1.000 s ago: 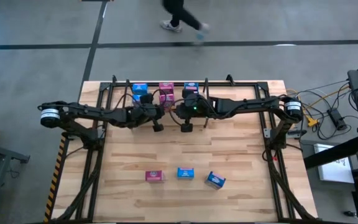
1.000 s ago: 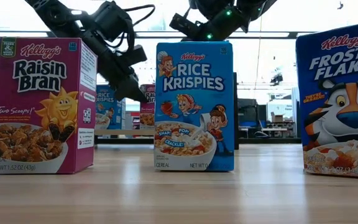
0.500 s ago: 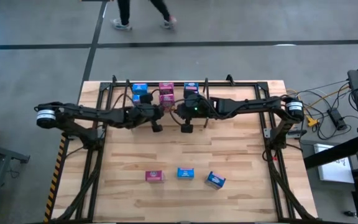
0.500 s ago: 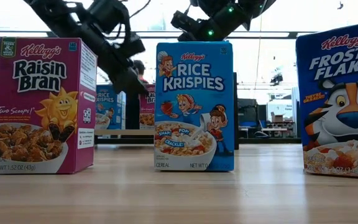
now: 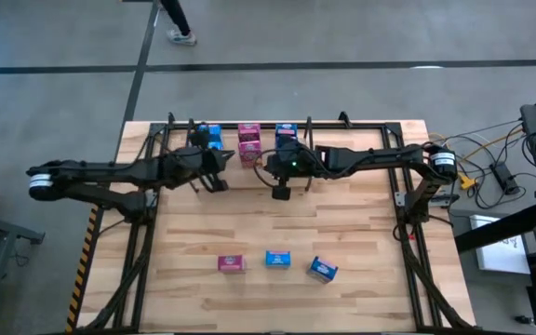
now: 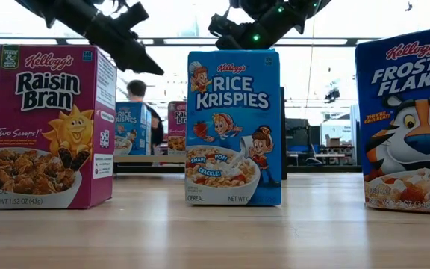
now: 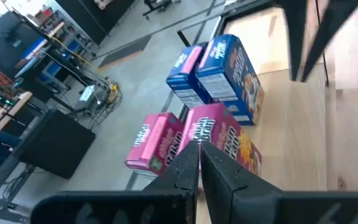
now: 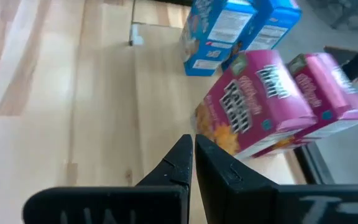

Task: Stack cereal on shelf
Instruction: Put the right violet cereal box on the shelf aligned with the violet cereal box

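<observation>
Cereal boxes are sitting in two groups. Three are standing upright in a row near the front edge of the table (image 5: 361, 223): a pink Raisin Bran box (image 6: 48, 125), a blue Rice Krispies box (image 6: 233, 127) and a blue Frosted Flakes box (image 6: 407, 119). The rest are resting at the back, on the shelf (image 5: 342, 124), as blue boxes (image 7: 219, 71) beside pink boxes (image 7: 191, 140); the exact count there cannot be told.

The left gripper (image 5: 214, 181) is hovering just in front of the shelf with its fingers pressed together and holding nothing. The right gripper (image 5: 281, 192) is hanging beside it, likewise fully closed and empty. In the low view both arms are showing above the front row.

Risks, as judged: both grippers are sitting near the shelved boxes, so a careless swing could be knocking those boxes over or pushing them off the back edge. Either gripper would need to be opening before descending on a front box; coming down closed would be tipping the light carton. The Frosted Flakes box is standing slightly turned, so a square grasp may be slipping. The two arms are working close together and could be fouling each other.

Surroundings: slanted black support frames (image 5: 138, 251) are flanking the table, and the shelf's upright rods are narrowing the placement slots. A person (image 5: 173, 19) is walking beyond the table, well apart from the arms
</observation>
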Controlling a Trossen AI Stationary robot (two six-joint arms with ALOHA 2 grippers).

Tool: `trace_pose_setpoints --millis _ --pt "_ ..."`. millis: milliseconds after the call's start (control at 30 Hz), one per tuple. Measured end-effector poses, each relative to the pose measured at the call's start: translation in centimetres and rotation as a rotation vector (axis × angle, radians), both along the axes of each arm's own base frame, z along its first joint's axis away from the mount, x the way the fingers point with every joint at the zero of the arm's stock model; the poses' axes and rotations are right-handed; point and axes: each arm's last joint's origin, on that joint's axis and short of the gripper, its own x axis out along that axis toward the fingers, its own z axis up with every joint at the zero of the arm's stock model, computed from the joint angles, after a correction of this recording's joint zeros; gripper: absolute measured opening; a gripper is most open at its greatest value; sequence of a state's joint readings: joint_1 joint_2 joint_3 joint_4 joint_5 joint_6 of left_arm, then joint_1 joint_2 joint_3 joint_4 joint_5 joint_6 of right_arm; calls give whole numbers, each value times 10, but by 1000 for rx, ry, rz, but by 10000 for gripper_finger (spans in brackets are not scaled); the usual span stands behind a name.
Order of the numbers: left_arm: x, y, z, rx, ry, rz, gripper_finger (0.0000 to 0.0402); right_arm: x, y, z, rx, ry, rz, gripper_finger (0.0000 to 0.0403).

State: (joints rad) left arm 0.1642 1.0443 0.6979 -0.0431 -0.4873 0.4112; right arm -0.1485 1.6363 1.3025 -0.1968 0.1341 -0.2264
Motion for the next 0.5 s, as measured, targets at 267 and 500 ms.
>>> trace_pose_setpoints --millis 267,500 --pt "-13 -2 11 30 -18 -11 0 -1 24 -7 90 42 1 9" --pt "-20 -3 9 21 35 -12 0 1 37 -8 142 -5 -25 9"
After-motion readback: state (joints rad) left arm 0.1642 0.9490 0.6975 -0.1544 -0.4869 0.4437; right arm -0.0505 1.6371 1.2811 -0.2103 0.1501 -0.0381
